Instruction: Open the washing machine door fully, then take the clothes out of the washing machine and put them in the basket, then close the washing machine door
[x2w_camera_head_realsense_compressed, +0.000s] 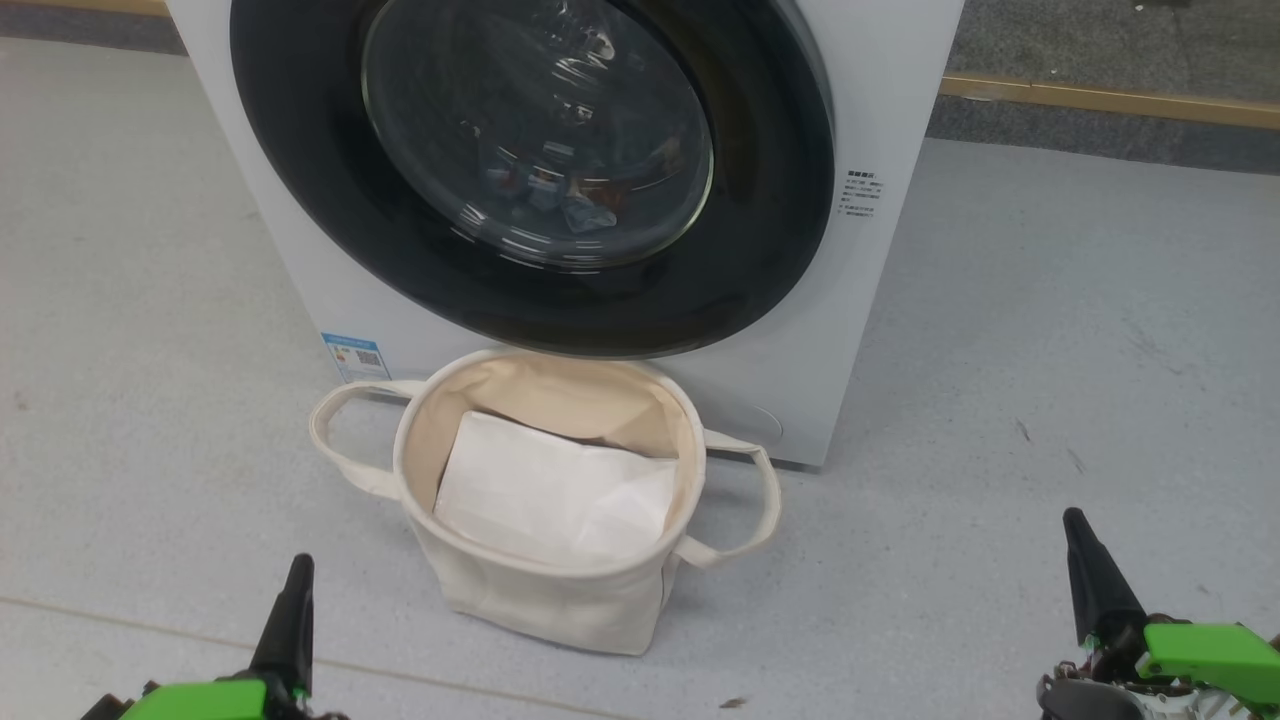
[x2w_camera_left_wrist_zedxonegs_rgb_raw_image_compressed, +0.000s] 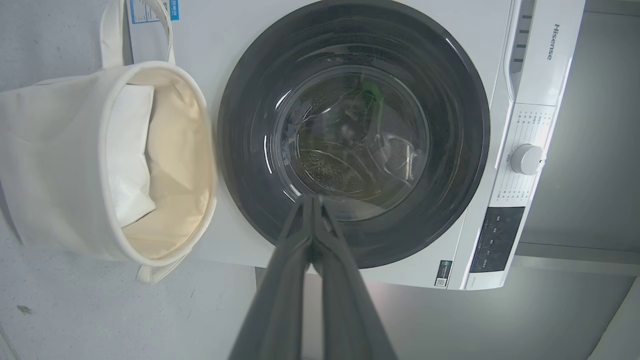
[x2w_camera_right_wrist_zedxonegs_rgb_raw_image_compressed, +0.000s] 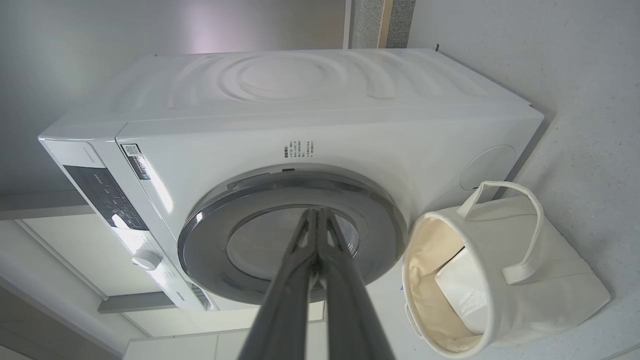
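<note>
Progress, as I read it from my station, stood at nothing done; the washing machine door (x2w_camera_head_realsense_compressed: 530, 170) sat flush against the front of the washing machine (x2w_camera_head_realsense_compressed: 885, 100), so the first step, swinging it fully open, was not yet made; through its glass I could make out the clothes (x2w_camera_head_realsense_compressed: 560, 195) as a small blue and orange heap low inside, dim behind reflections; the basket (x2w_camera_head_realsense_compressed: 545, 590) stood upright on the floor (x2w_camera_head_realsense_compressed: 1050, 350) just in front of the machine, below the door, holding a plain white sheet (x2w_camera_head_realsense_compressed: 550, 490) and none of the printed garment; the left gripper (x2w_camera_head_realsense_compressed: 298, 575) and the right gripper (x2w_camera_head_realsense_compressed: 1080, 540) hung low at either side, well apart from door and basket, each with its two dark fingers pressed together on nothing; by my judgement all three parts lay ahead: opening, unloading into the basket, closing.
</note>
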